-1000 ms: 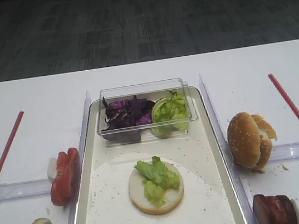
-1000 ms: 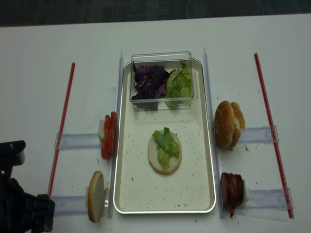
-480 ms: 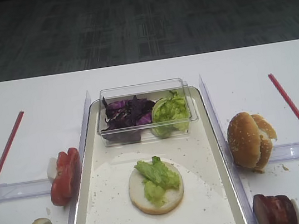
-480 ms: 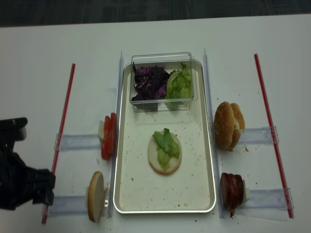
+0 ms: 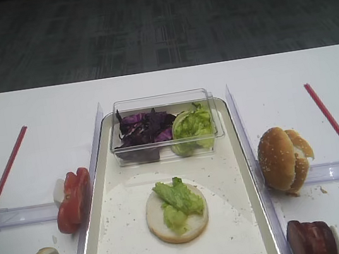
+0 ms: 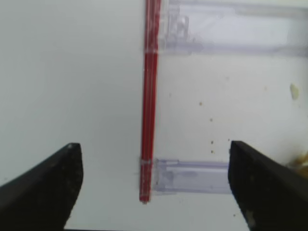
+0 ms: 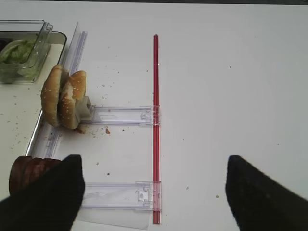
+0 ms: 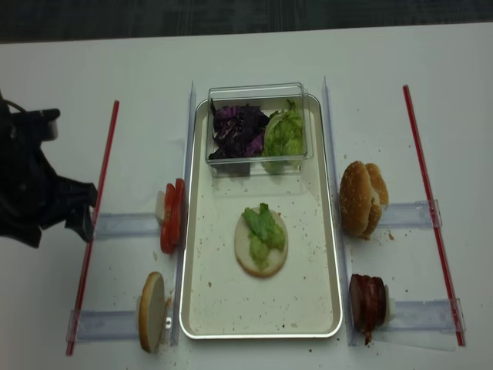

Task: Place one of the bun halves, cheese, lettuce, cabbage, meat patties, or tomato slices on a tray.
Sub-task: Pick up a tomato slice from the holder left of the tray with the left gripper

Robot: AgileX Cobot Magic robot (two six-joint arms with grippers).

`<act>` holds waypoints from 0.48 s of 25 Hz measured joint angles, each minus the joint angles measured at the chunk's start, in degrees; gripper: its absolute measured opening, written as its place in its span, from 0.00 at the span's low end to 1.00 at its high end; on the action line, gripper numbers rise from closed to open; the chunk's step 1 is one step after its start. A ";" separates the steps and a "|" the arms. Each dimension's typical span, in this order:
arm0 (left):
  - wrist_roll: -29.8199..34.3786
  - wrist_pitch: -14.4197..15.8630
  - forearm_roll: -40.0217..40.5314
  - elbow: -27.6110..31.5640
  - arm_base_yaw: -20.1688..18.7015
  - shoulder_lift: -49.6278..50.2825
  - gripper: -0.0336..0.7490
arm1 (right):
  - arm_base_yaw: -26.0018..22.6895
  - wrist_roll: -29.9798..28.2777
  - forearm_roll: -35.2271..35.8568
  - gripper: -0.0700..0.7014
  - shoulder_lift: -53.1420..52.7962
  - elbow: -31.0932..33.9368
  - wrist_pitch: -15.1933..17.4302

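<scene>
The cream tray (image 8: 199, 312) holds one bun half (image 8: 261, 254) lying cut face up, topped with lettuce (image 8: 262, 225). More lettuce (image 8: 283, 132) and purple cabbage (image 8: 237, 131) fill a clear box. Tomato slices (image 8: 171, 216) and another bun half (image 8: 152, 311) stand left of the tray. Bun halves (image 8: 362, 197) and meat patties (image 8: 367, 302) stand to its right. No cheese shows. My left gripper (image 6: 154, 192) hangs open over the left red strip (image 6: 150, 96), holding nothing. My right gripper (image 7: 154, 192) is open and empty, clear of the right red strip (image 7: 155, 120).
The clear box (image 8: 258, 91) sits across the tray's far end. Clear plastic rails (image 8: 123, 225) stick out from both sides of the tray. My left arm (image 8: 38, 193) stands over the table left of the tomato slices. Crumbs dot the tray floor.
My left arm has moved from the near left corner away along the red strip, to level with the tomato slices. Its jaws stayed open. Nothing on the table moved.
</scene>
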 joint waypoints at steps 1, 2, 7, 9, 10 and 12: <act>0.34 0.00 0.00 -1.72 0.00 1.40 0.77 | 0.00 0.00 0.00 0.89 0.00 0.00 0.00; 0.48 0.00 0.00 -3.12 0.00 2.47 0.77 | 0.00 0.00 0.00 0.89 0.00 0.00 0.00; 0.57 0.25 0.00 -9.01 0.00 6.60 0.77 | 0.00 0.00 0.00 0.89 0.00 0.00 0.00; 0.57 0.25 0.00 -9.65 0.00 6.86 0.77 | 0.00 0.00 0.00 0.89 0.00 0.00 0.00; 0.57 0.38 0.00 -9.89 0.00 6.96 0.77 | 0.00 0.00 0.00 0.89 0.00 0.00 0.00; 0.57 0.89 0.11 -9.96 -0.45 7.00 0.77 | 0.00 0.00 0.00 0.89 0.00 0.00 0.00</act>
